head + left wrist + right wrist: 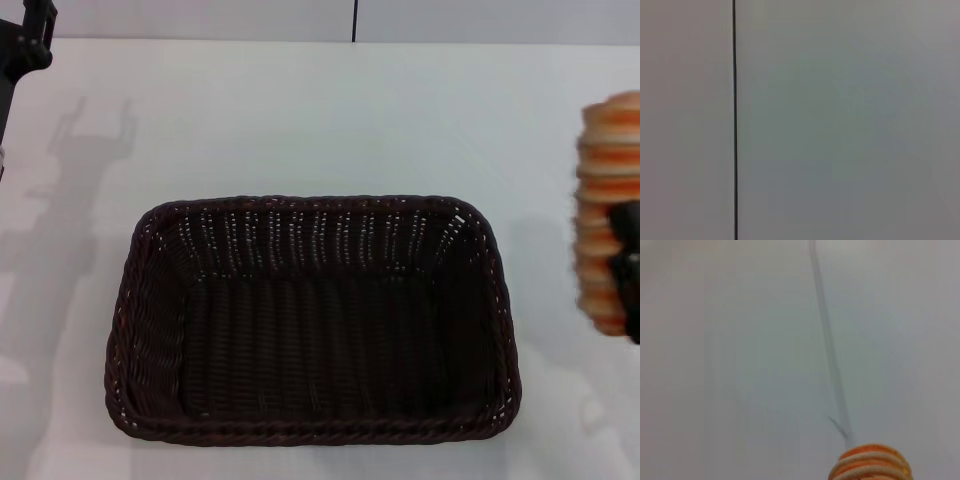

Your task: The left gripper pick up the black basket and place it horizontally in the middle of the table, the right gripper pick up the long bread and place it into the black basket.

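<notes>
Blurred long bread [606,210] and right gripper [628,262] cut off.

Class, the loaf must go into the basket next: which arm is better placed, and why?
The right. The right gripper already holds the long bread beside the empty black basket; the left gripper is far off.

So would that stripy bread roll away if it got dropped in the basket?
Probably not far. The bread is long and ridged, so it might rock sideways but hardly travel. The basket has a flat woven floor and raised walls, which should stop it. Held by the right gripper without sagging, it looks fairly stiff.
</notes>
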`<state>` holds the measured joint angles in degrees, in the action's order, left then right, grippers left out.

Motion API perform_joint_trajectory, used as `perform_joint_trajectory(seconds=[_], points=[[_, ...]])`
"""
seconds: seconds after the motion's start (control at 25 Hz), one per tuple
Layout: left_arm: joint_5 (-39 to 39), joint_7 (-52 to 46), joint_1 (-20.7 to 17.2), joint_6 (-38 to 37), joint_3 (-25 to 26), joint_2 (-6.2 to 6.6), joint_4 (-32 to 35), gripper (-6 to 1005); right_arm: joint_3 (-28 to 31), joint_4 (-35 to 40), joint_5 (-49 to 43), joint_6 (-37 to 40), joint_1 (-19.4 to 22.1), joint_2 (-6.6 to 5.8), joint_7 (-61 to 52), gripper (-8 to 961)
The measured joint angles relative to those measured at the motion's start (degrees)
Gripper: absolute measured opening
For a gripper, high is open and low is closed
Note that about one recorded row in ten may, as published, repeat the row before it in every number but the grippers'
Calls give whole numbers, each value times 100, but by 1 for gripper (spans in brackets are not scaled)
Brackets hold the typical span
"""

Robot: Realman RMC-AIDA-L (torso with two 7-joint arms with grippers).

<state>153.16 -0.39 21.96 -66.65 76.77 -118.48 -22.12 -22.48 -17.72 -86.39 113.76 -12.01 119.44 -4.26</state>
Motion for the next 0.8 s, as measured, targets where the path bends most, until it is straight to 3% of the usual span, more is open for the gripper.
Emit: perform_joint_trajectory(seconds=[0.24, 0.44, 0.64, 0.76, 0.8], points=[[4, -2, -3, 4, -4, -6, -1, 590, -65, -246, -1093, -747, -805, -16, -119, 488], [2, -4, -52, -17, -4, -8, -13, 590, -69, -459, -1223, -1261, -1107, -12, -199, 467], [3, -5, -72, -20, -4, -8, -9, 590, -33, -531, -1230, -1358, -1174, -21, -207, 540], [4, -6, -78, -15, 0, -8, -6, 590, -21, -545, -1233, -1362, -1187, -21, -213, 748], [4, -6, -78, -5, 4, -7, -5, 590, -11, -550, -1227, -1363, -1187, -21, -218, 765]])
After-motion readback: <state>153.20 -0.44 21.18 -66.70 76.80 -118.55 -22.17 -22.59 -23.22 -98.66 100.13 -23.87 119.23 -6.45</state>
